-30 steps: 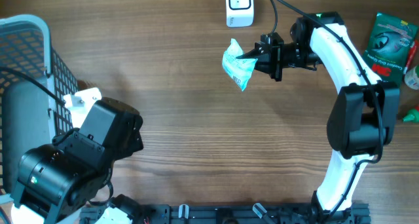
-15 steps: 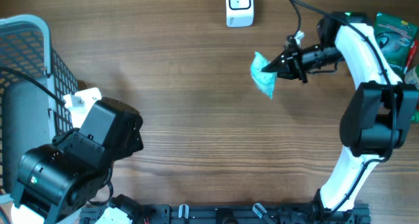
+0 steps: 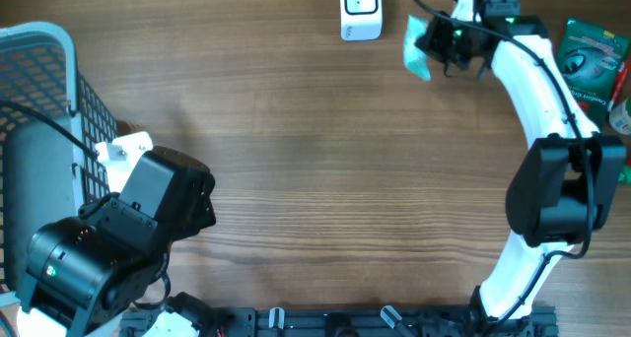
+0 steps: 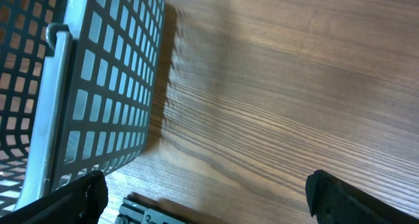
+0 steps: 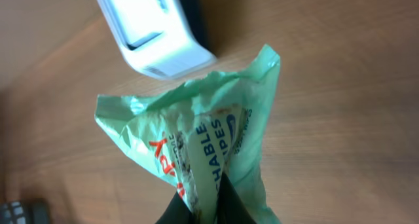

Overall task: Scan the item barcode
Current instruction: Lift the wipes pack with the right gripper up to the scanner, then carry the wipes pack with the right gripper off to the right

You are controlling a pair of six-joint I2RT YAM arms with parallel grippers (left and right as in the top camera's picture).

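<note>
The right claw [image 3: 435, 43] has swung away from the middle of the bench [image 3: 325, 179], carrying the green packet [image 3: 417, 49] with it. A second ago the packet hung just on the near side of the white scanner [image 3: 361, 12]. It then slid off to the right, and now it sits up at the far edge, just right of the scanner. The arm, bent sideways before, now reaches toward the far side, and the packet looks narrower from above.

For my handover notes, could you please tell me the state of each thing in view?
Scanner, standing, not touched.
Packet, crumpled, held beside the scanner.
Right pincer, shut on the packet.
Left pincer, open, empty.
Basket, upright.
Green bag, lying flat.
</note>
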